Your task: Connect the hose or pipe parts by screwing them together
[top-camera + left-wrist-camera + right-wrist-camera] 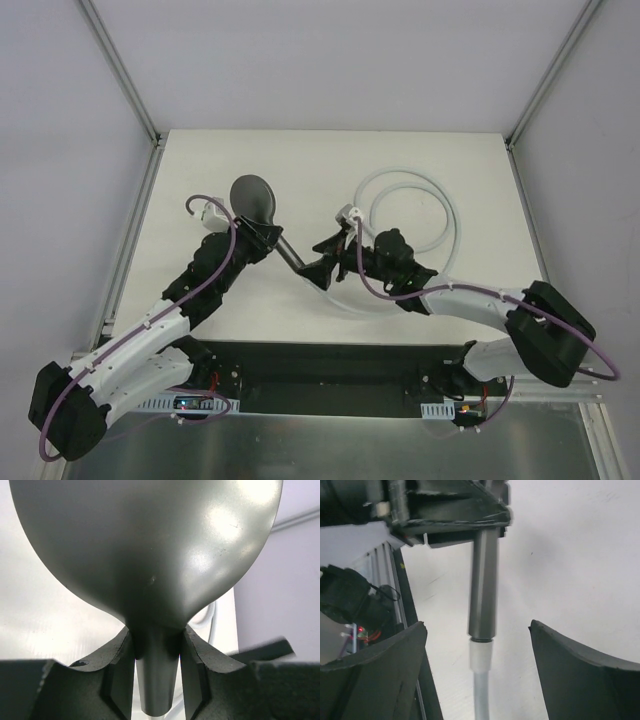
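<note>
Left arm stretched forward, left gripper [157, 652] pinching shower head [150, 555] at its neck, right arm bent inward, right gripper [477, 630] spread (clear of the handle), hose [481, 695] end meeting handle tip between its jaws

No writing, label, brand mark, number or sign can be read in any of the views. The shower head [150, 555] is shown as plain dark grey metal, the hose [481, 690] as plain pale white, and the table [300, 160] as unmarked white. Any print on the small circuit boards [190, 403] at the arm bases is too small to be made out.
</note>
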Motion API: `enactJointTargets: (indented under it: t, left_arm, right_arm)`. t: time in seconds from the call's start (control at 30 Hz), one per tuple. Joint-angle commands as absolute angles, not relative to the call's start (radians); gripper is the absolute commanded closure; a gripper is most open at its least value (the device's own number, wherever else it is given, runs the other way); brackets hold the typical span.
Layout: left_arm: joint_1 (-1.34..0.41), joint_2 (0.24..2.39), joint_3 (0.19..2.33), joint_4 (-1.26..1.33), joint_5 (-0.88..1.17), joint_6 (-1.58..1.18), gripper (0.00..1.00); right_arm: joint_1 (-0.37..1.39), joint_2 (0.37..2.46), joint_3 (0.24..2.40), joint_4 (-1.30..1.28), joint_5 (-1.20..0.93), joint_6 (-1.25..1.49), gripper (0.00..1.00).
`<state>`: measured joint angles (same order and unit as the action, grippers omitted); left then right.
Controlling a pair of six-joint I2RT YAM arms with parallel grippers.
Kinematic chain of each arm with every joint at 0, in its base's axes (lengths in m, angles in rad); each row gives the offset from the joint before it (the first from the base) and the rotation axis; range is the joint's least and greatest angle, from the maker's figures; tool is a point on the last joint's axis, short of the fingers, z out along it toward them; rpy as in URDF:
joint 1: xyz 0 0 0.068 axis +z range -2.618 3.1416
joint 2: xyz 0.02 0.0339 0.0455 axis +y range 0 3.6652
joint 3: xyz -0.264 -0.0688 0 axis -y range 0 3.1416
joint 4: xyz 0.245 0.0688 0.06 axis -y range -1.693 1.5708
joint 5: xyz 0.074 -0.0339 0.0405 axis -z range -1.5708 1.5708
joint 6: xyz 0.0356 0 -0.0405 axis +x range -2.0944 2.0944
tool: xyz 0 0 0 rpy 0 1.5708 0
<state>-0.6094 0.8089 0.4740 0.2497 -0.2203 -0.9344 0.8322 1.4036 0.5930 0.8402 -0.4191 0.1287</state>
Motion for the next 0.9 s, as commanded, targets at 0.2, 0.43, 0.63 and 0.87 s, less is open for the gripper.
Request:
enactJointTargets:
  t: [0.2, 0.43, 0.63, 0.87]
  left_arm:
    - [-0.614, 0.839, 0.719, -0.150, -0.445, -1.109, 1.00]
    - [-0.615, 0.847, 0.805, -0.287, -0.433, -1.209, 1.00]
    - [-0.615, 0.841, 0.838, -0.360, -0.410, -1.258, 1.00]
    - [-0.614, 0.787, 0.786, -0.306, -0.338, -1.246, 1.00]
  right_arm:
    - [1.212, 1.354, 0.802, 0.322, 0.427, -0.466, 0.14]
    - [1.311, 1.541, 1.009, 0.158, 0.658, -0.575, 0.25]
    - [1.330, 1.618, 1.085, 0.127, 0.744, -0.543, 0.68]
    - [1.224, 1.499, 0.968, 0.251, 0.424, -0.413, 0.99]
